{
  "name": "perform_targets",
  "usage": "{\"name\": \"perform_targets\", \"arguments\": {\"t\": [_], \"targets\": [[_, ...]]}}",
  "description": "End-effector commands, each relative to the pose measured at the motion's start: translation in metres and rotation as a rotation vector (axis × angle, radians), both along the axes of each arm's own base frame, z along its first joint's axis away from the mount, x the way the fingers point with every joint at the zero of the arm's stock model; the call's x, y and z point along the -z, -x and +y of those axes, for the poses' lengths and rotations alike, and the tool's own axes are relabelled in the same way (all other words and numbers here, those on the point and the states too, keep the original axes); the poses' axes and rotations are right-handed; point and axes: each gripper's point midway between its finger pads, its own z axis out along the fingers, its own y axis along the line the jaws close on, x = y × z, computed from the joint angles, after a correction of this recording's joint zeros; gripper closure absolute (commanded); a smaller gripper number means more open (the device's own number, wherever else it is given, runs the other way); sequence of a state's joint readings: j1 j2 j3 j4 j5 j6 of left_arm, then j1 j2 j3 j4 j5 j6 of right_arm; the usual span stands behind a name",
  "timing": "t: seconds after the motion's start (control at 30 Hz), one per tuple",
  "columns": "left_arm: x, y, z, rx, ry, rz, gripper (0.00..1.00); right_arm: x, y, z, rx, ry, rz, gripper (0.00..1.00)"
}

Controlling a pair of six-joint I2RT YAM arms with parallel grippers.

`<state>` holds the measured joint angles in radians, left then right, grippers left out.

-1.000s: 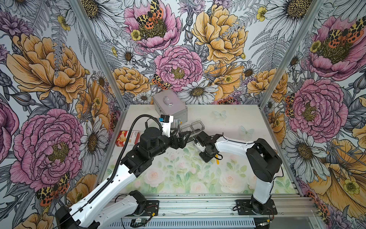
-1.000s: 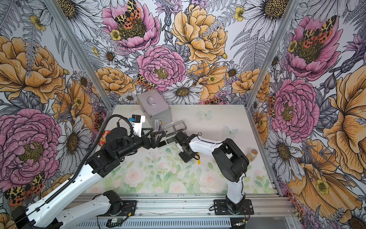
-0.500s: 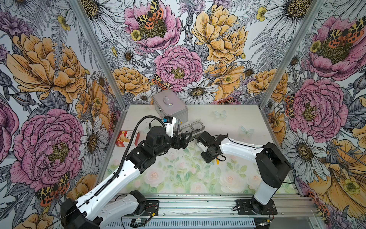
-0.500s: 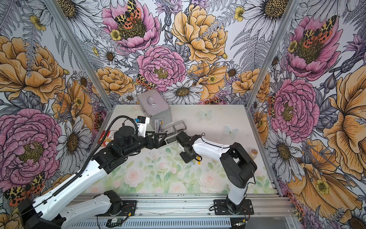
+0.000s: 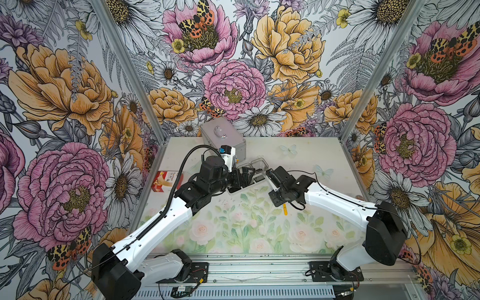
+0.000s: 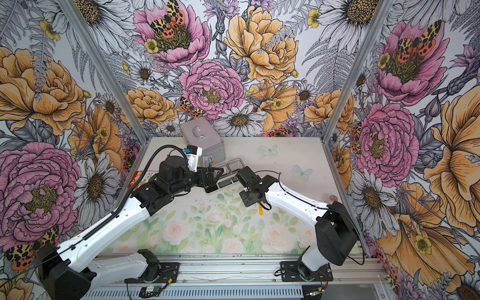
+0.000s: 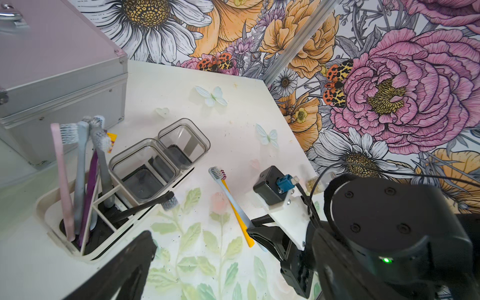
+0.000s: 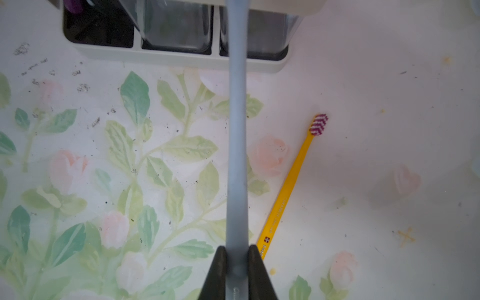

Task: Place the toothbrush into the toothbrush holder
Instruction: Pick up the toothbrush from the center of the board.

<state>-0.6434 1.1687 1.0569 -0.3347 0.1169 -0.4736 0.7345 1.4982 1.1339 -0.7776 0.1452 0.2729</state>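
My right gripper (image 8: 237, 255) is shut on the handle of a grey-blue toothbrush (image 8: 236, 155). The brush sticks out level above the table, its bristle head (image 7: 217, 173) close to the clear cups. The toothbrush holder (image 7: 46, 205) is a white caddy with two empty clear cups (image 7: 145, 166) and several brushes upright in its white compartment. A black toothbrush (image 7: 140, 207) leans out over its rim. A yellow toothbrush (image 8: 288, 187) lies on the table beside the held one. My left gripper (image 5: 246, 176) hangs open over the holder's front, holding nothing.
The silver metal case (image 5: 223, 137) stands right behind the holder at the back. A red box (image 5: 167, 180) lies at the table's left edge. A small bottle (image 7: 315, 183) sits near the right edge. The two wrists are close together.
My left arm has shifted only slightly, over the holder. The right arm's elbow has swung out to the right, while its gripper, still shut on the brush, shifted slightly right.
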Motion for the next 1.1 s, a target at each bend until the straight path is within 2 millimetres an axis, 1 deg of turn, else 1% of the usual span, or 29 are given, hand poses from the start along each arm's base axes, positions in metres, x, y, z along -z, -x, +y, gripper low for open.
{"name": "perform_targets", "arguments": {"t": [0.0, 0.13, 0.23, 0.33, 0.47, 0.67, 0.9, 1.07], "targets": [[-0.012, -0.004, -0.013, 0.048, 0.037, 0.005, 0.04, -0.020, -0.001, -0.003, 0.030, -0.033, -0.057, 1.00], [-0.012, -0.009, -0.026, 0.078, 0.045, 0.024, 0.04, -0.035, 0.000, -0.003, 0.038, -0.079, -0.081, 1.00], [-0.018, -0.010, -0.032, 0.092, 0.053, 0.012, 0.04, -0.042, 0.002, -0.003, 0.040, -0.100, -0.089, 1.00], [-0.020, -0.010, -0.041, 0.127, 0.070, 0.025, 0.04, -0.050, 0.003, -0.004, 0.041, -0.114, -0.109, 1.00], [-0.019, -0.011, -0.058, 0.178, 0.115, 0.055, 0.05, -0.063, 0.002, -0.004, 0.043, -0.137, -0.139, 1.00], [-0.013, -0.014, -0.077, 0.217, 0.106, 0.072, 0.06, -0.083, 0.004, -0.006, 0.043, -0.174, -0.184, 1.00], [0.002, -0.022, -0.100, 0.244, 0.105, 0.099, 0.09, -0.088, 0.007, -0.005, 0.040, -0.200, -0.184, 1.00], [0.005, -0.030, -0.105, 0.235, 0.138, 0.102, 0.12, -0.090, 0.008, -0.004, 0.040, -0.211, -0.183, 1.00]]}}
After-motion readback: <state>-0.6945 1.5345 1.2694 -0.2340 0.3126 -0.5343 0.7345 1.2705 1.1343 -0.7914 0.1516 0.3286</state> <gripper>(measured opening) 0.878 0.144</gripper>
